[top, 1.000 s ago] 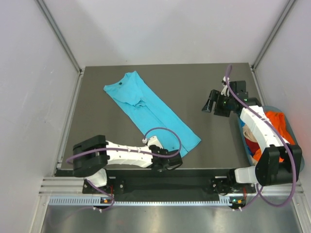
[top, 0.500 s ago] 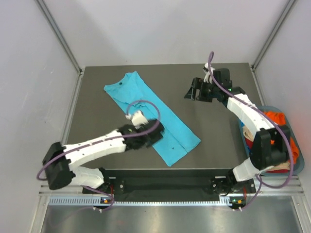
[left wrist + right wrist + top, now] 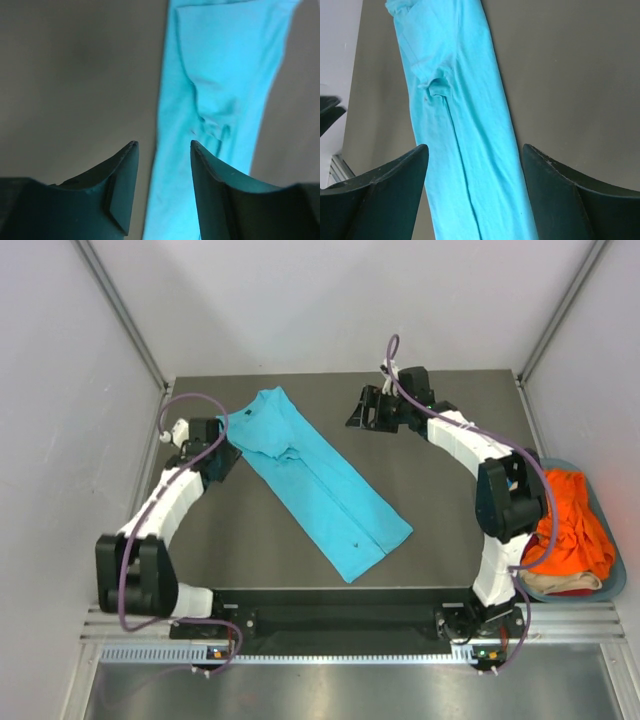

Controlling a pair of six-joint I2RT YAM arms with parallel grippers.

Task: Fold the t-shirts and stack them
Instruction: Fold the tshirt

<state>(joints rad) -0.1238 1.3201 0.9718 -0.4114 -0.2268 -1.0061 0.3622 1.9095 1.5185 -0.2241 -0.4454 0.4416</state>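
– Folding crosswise next? The turquoise t-shirt (image 3: 315,480) lies as a long strip slanting across the bench (image 3: 440,520), collar end far-left.
– Likely. Both hands are open and empty: the left hand (image 3: 225,445) is beside the collar end, perhaps just off the cloth, and the right hand (image 3: 362,410) is apart on its far side.
– Advice?
– Pinch both collar corners together, lift evenly, lay them square on the hem

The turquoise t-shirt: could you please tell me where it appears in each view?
Top external: the turquoise t-shirt lies diagonally at centre, collar end upper left.
Left wrist: the turquoise t-shirt is at the upper right, running down to bottom centre.
Right wrist: the turquoise t-shirt runs from top left to bottom centre.
Shared landmark: the pucker near its collar end.
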